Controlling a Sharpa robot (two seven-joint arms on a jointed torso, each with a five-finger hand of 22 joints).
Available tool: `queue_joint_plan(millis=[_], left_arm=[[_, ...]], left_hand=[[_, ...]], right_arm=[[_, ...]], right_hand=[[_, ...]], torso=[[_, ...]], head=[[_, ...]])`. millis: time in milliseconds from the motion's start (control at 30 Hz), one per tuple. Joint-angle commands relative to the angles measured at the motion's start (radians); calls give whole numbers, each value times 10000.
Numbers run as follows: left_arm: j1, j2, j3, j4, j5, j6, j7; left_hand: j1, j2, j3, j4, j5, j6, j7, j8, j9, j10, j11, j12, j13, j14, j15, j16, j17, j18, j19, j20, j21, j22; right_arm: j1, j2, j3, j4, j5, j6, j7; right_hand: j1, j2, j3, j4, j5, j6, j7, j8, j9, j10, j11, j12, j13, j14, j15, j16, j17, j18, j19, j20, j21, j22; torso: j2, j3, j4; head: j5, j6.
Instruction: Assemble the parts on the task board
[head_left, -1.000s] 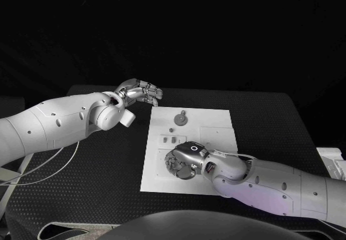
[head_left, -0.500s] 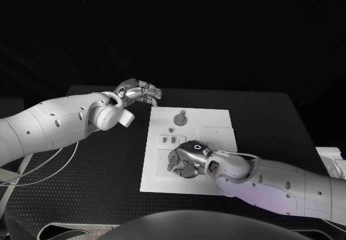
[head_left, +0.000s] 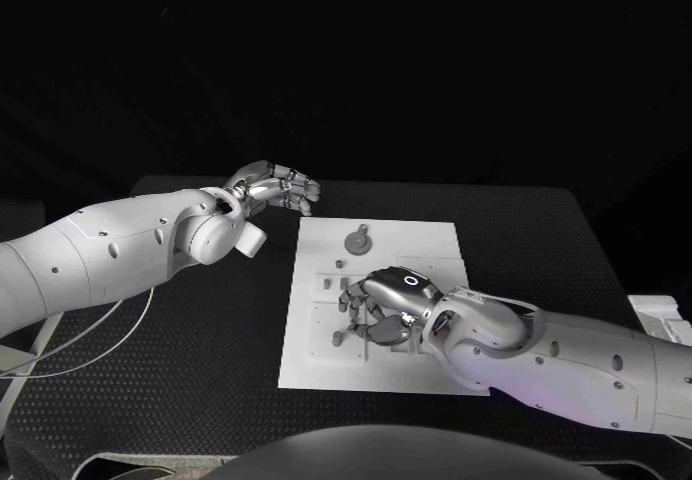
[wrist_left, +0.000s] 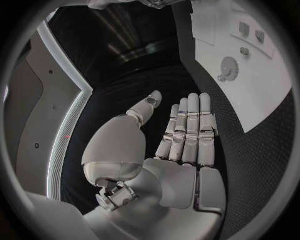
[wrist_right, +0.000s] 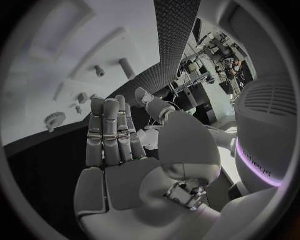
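Observation:
The white task board lies in the middle of the black table. A round gear-like part lies near its far edge, and small slots sit just in front of it. A small dark piece lies near the board's left edge. My right hand hovers over the board's middle, fingers pointing left and holding nothing; in its wrist view the fingers are straight, with the gear beyond. My left hand is off the board's far left corner, its palm bare, with the gear ahead.
A white object sits at the table's right edge. Thin cables hang off the left side beneath my left arm. Black mat surrounds the board on all sides.
My right hand has moved up the board toward its middle and slightly right, uncovering the small dark piece near the left edge. The left hand has barely shifted.

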Motion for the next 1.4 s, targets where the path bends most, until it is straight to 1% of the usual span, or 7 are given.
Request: queue_joint_plan(millis=[33, 133, 300, 467, 833, 1133, 1400], left_arm=[[27, 76, 7, -89, 50, 167, 161], [25, 166, 7, -190, 50, 151, 174], [22, 288, 6, -299, 50, 144, 219], [18, 285, 4, -315, 60, 199, 193], [24, 79, 5, -151, 60, 141, 186], [25, 106, 5, -116, 62, 165, 182], [25, 164, 5, -138, 65, 146, 185]], left_hand=[[47, 53, -4, 10, -50, 97, -19, 69, 8, 95, -14, 41, 9, 61, -19, -37, 26, 94, 53, 8, -54, -10], [35, 79, -12, 21, -51, 148, -27, 95, 7, 265, -82, 104, 37, 72, -19, -68, 68, 94, 59, 8, -62, -5], [6, 75, -37, 28, -52, 155, -12, 94, -11, 559, -212, 224, 103, 115, -33, -86, 131, 99, 91, -1, -59, 7], [-27, 75, -53, 38, -51, 143, -6, 86, -21, 539, -203, 197, 97, 111, -31, -106, 148, 95, 91, 0, -65, 8], [-137, 19, -118, 64, -52, 131, 1, 77, -37, 513, -184, 149, 88, 107, -26, -145, 187, 90, 83, 2, -82, 8], [-213, -6, -157, 83, -51, 111, 10, 65, -53, 484, -167, 106, 79, 114, -28, -173, 221, 92, 85, -1, -92, 10], [-275, -13, -181, 105, -51, 57, 32, 35, -74, 453, -149, 68, 70, 116, -28, -200, 251, 94, 87, -2, -103, 9]], right_arm=[[282, -264, 96, 109, 1308, 127, 676], [657, -688, 117, 93, 2404, 655, 1237], [1346, -1333, 117, 74, 3544, 1512, 731], [2061, -1959, 116, -241, 3141, 4458, -391], [2121, -2758, 28, -255, 5030, 4487, -1623], [2106, -3054, -496, 52, 5232, 4948, -2830], [1999, -3131, -605, 337, 5683, 4905, -4520]], right_hand=[[81, 47, -33, -2, -59, -77, 30, -37, -15, 50, -14, 24, 13, 77, 9, 70, 20, 136, 71, 14, 50, 225], [-671, 529, -135, 871, -61, -291, 139, -158, -76, 275, -78, 172, 126, 160, -61, 217, 19, 136, 193, 15, 137, 210], [-642, 616, -334, 891, -69, -219, -111, -50, 45, 1067, -422, 1165, 1322, 447, -346, 910, 252, 136, 544, -265, 580, 239], [-1037, 841, -464, 1210, -54, -110, -304, 124, 479, 256, -673, 4064, 5709, 447, -605, 2411, 773, 136, 510, -361, 1057, 219], [-1189, 632, -396, 1238, -46, 621, -705, 781, 1747, -63, -1061, 7803, 8969, 593, -971, 4725, 1786, 136, 1089, -809, 2091, 229], [-2728, 741, -497, 2308, -58, 673, -813, 780, 2269, 157, -1179, 8761, 9067, 1635, -1104, 5539, 3044, 136, 1527, -1147, 2510, 212], [-3511, 321, -484, 2694, -59, 882, -901, 758, 2529, 930, -1256, 10255, 9523, 2061, -1174, 5795, 3523, 136, 1709, -1353, 2705, 196]], torso=[[-32, 14, -43], [-74, -2, -76], [-146, -46, -121], [-230, -58, -150], [-296, -18, -140], [-305, -22, -162], [-315, -50, -159]], head=[[-56, 90], [-98, 74], [-150, 76], [-271, 47], [-266, -18], [-337, 13], [-410, -14]])
